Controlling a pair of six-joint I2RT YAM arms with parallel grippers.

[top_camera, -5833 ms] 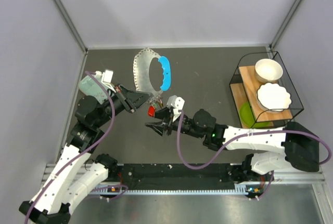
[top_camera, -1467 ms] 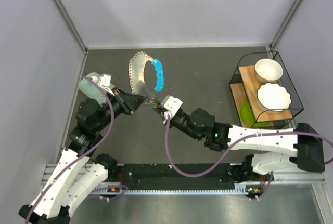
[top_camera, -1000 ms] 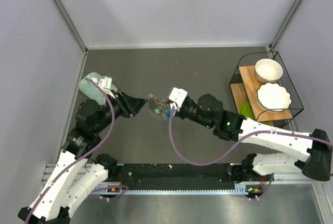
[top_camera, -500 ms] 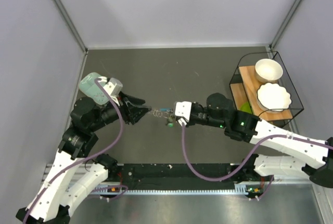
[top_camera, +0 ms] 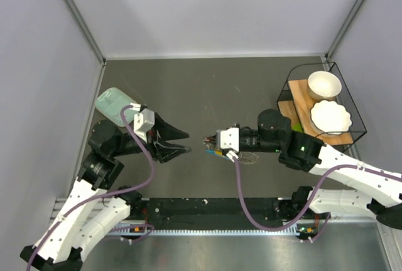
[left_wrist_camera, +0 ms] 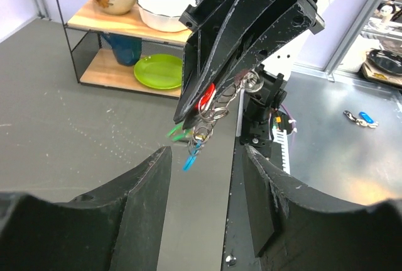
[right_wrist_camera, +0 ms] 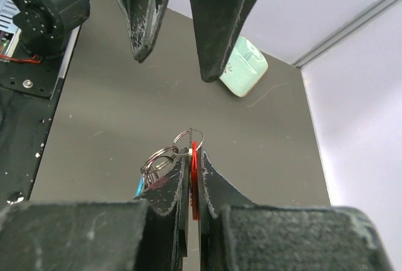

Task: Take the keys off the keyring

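Observation:
My right gripper (top_camera: 207, 141) is shut on a red-headed key (right_wrist_camera: 194, 171), edge-on between its fingers. Small metal rings (right_wrist_camera: 162, 159) hang from that key. In the left wrist view the red key (left_wrist_camera: 206, 97) is in the right gripper's tips, with a green key (left_wrist_camera: 178, 134) and a blue key (left_wrist_camera: 191, 158) dangling below on the rings, above the table. My left gripper (top_camera: 187, 143) is open and empty, facing the bunch from the left, a short gap away.
A mint-green flat box (top_camera: 112, 105) lies at the left behind my left arm. A wire rack (top_camera: 344, 76) with two bowls and a green plate (top_camera: 296, 136) stands at the right. Another small bunch of keys (left_wrist_camera: 360, 118) lies on the metal surface beyond the table's near edge.
The blue key that swung up now hangs from the bunch. My right gripper has carried the bunch right and up. My left gripper, at the rings half a second ago, is now open and apart.

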